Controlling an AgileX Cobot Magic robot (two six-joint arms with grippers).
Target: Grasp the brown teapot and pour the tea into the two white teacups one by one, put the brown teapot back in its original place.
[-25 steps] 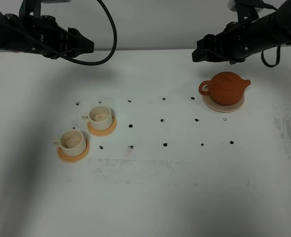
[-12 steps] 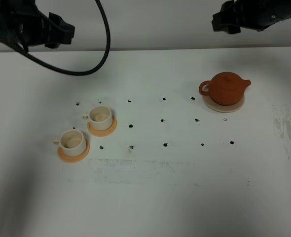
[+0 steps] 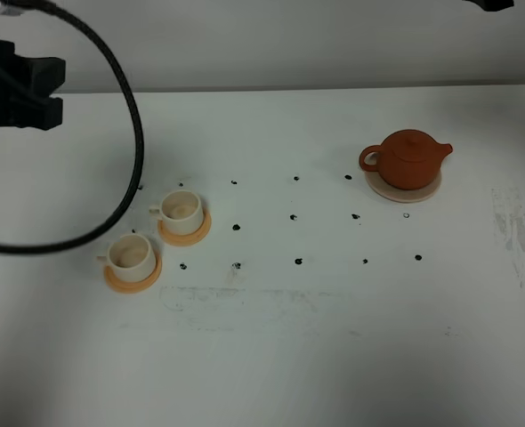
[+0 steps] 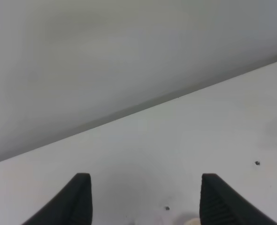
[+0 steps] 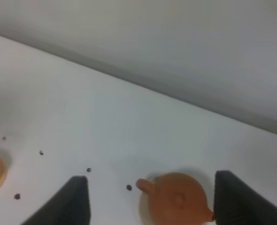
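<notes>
The teapot (image 3: 407, 158) sits on its beige coaster (image 3: 403, 193) at the table's (image 3: 334, 338) far right, the far cup (image 3: 181, 209) and the near cup (image 3: 131, 253) on orange saucers (image 3: 113, 279) at left, while the left end effector (image 4: 145, 180) and right end effector (image 5: 151, 177) hang released, empty.

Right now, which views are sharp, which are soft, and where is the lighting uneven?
Exterior high: sharp on the brown teapot, but the table darkens toward the left and near edges. Right wrist: soft, teapot blurred between dark tips of the open right pincer. Left wrist: hazy, left pincer tips unfocused.
</notes>
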